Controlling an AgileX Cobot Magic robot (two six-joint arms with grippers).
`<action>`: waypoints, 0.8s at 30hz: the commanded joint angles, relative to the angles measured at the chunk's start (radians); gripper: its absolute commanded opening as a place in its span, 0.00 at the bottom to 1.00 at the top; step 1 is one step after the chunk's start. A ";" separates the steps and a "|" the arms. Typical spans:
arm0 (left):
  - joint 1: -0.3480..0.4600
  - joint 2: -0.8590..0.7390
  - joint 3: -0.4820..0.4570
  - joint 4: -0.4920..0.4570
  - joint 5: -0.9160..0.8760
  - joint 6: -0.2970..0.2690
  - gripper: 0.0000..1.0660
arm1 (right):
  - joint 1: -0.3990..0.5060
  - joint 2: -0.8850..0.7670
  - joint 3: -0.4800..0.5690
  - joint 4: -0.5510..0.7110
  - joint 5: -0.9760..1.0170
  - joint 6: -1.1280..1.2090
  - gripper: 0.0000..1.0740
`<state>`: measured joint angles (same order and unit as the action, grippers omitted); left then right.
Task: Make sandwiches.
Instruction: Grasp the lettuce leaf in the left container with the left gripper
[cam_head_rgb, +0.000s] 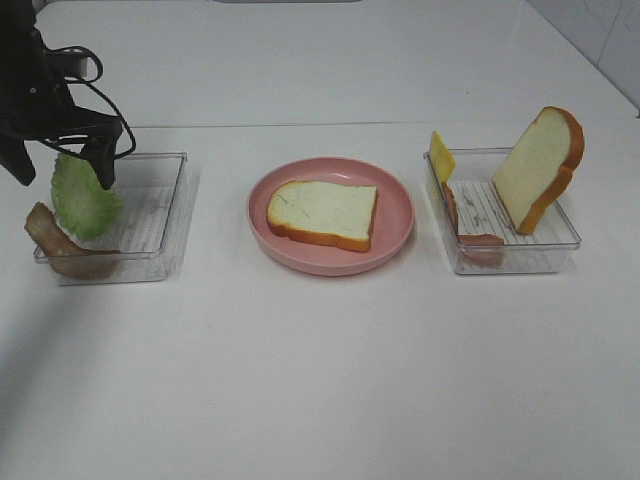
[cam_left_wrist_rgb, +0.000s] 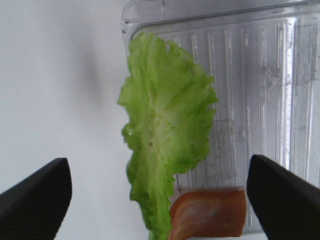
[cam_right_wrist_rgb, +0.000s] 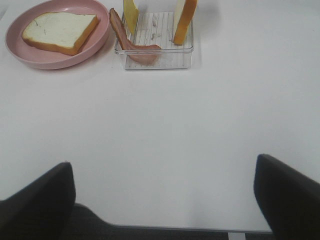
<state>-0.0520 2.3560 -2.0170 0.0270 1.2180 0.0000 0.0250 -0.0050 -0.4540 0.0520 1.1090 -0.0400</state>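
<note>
While lettuce (cam_head_rgb: 85, 197) stands in 1 tray (cam_head_rgb: 168, 218), probably bacon (cam_head_rgb: 60, 245) alongside

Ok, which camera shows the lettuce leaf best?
The left wrist view: the lettuce stands mid-frame, ruffles clear. The high view shows it small, partly behind the left gripper. The right wrist view misses it.

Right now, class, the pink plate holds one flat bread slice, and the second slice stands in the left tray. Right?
Wrong tray. The second bread slice stands in the right tray, near the cheese square; the left tray holds lettuce. The exterior high view shows it. The pink plate does hold one flat slice.
</note>
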 joint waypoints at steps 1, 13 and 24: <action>0.000 -0.001 0.000 0.001 0.074 0.000 0.75 | -0.001 -0.021 0.002 -0.001 -0.005 -0.005 0.88; 0.000 -0.001 0.000 0.003 0.072 -0.010 0.19 | -0.001 -0.021 0.002 -0.001 -0.005 -0.005 0.88; 0.000 -0.001 0.000 0.003 0.085 -0.010 0.15 | -0.001 -0.021 0.002 -0.001 -0.005 -0.005 0.88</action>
<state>-0.0520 2.3580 -2.0170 0.0280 1.2180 -0.0070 0.0250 -0.0050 -0.4540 0.0520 1.1090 -0.0400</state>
